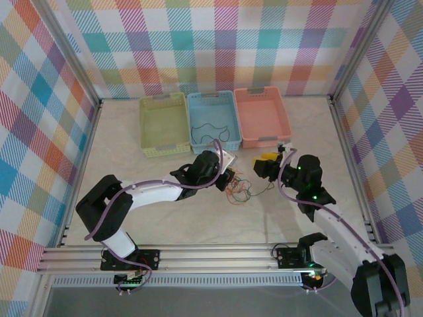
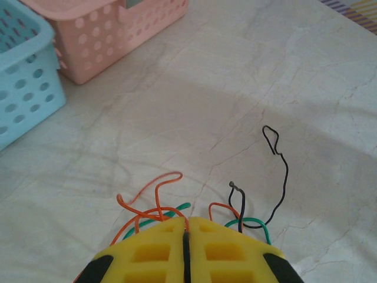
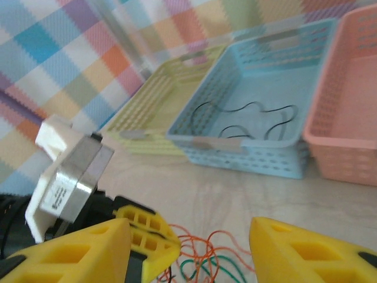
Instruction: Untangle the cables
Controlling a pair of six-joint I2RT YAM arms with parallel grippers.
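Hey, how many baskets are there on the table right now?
3, side by side at the far end: a yellow basket on the left, a blue basket in the middle, a pink basket on the right.

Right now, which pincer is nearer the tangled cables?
Left. The left pincer is shut on the tangled cables; the right pincer hangs open just beside them.

Bright, soft light falls from above, so shadows on the pale table (image 1: 264, 224) are faint. The top view is clear. The left wrist view is sharp, with one wide grey shadow. The right wrist view is blurry, most of all the baskets and cloth behind its close yellow fingers (image 3: 306, 253).
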